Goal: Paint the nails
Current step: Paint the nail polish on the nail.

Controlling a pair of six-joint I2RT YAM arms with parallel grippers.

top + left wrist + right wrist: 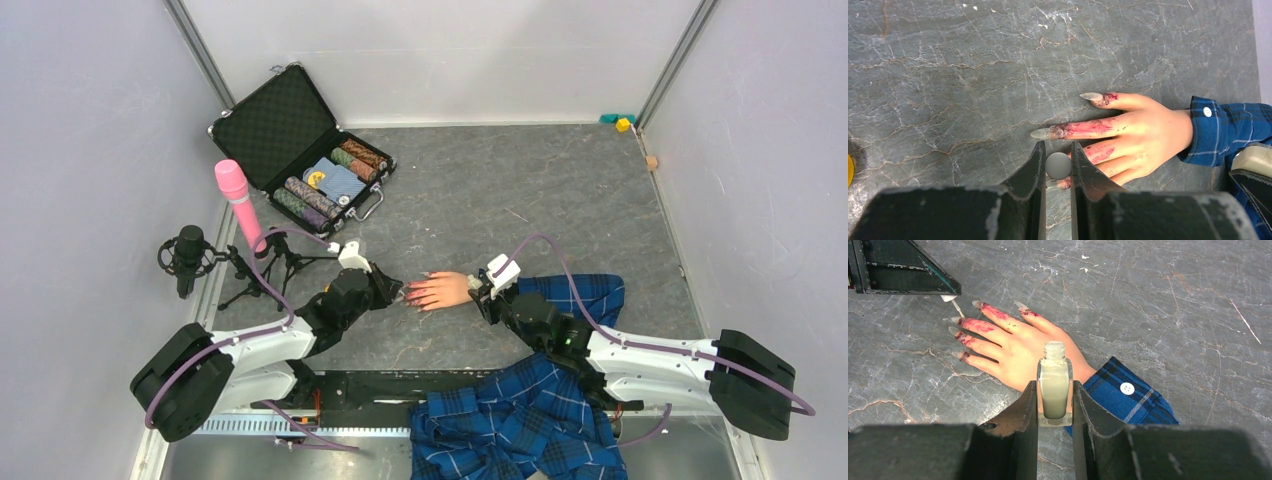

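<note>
The mannequin hand [1148, 131] is partly hidden on its near side by the left gripper [1058, 148]; the plaid sleeve [1222, 131] is cut off at right.

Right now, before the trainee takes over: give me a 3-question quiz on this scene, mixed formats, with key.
1. True or false: the bottle held in the right arm's jaws has its cap on.
2. Pick one: what do the left arm's jaws grip? A) a pink microphone B) the brush cap C) a poker chip
3. Fill in: the mannequin hand lies flat on the table with its fingers pointing toward the ___ arm.

Key: 1 false, the neck is open. 2 B. 3 left.
</note>
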